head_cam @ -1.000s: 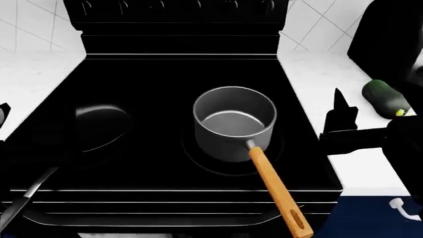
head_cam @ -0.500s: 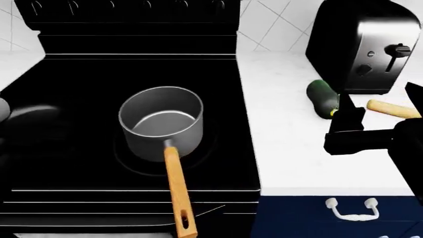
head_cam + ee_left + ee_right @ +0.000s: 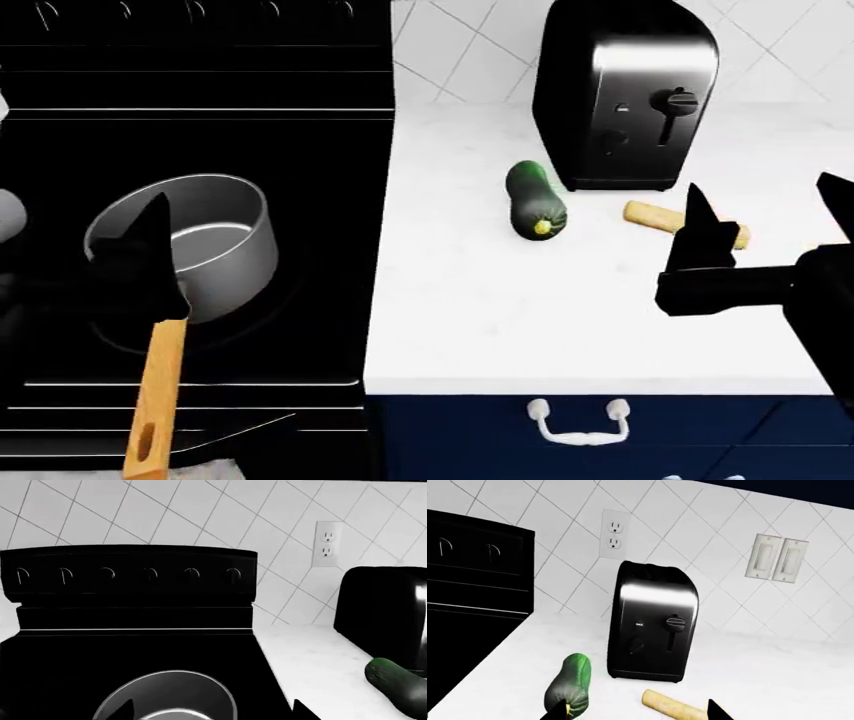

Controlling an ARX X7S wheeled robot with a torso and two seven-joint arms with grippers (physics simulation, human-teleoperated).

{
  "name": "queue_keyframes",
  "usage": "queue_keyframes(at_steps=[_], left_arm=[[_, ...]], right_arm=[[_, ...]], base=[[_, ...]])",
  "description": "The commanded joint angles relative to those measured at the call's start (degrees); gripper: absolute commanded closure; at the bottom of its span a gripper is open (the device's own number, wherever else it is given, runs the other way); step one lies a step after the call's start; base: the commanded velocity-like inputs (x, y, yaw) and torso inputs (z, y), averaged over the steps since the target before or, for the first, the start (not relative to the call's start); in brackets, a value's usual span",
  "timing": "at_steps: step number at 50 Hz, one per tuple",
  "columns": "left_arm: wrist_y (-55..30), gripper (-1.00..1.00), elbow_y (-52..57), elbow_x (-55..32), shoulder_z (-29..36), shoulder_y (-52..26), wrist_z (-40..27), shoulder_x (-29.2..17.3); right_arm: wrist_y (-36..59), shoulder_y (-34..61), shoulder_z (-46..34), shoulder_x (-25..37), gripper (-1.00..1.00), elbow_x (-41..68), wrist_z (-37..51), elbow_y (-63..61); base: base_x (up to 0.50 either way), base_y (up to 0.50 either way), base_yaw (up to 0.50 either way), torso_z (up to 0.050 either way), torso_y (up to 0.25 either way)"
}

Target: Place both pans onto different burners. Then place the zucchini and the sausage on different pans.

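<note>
Right claw (image 3: 761, 215) partly hides the sausage (image 3: 657, 217).

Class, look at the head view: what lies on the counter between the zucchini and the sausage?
Nothing: between the zucchini and the sausage the white counter is bare. The toaster stands just behind that gap.

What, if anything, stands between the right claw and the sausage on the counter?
Nothing visible does. The right claw hangs open above the white counter, and the sausage lies beside the toaster with only bare counter near it.
</note>
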Motion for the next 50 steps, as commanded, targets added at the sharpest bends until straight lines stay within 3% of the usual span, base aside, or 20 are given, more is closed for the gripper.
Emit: queue_keyframes(at_steps=[1,35,50], left_arm=[[0.1,-1.0,0.0,-0.1,1.0,-0.9,-0.2,0.1],[0.3,-1.0,-0.6,2.2,2.5,-0.7,1.0,1.8],[0.5,-1.0,-1.2,-0.2,3.7,-3.2,-0.5,0.6]], right_arm=[[-0.5,-1.7,0.8,0.0,-1.0,-1.1,-0.9,-0.1],[-1.3,-5.4,1.6,-0.7,-1.0,-4.6,-2.9,0.5],[-1.9,-6.6,3.0,0.0,-1.0,-5.5,-3.5,0.6]], base=[[0.0,-0.5,0.0,0.0,0.0],[0.0,-0.5,0.0,0.0,0.0],[0.08,-0.04,0.0,0.0,0.0]])
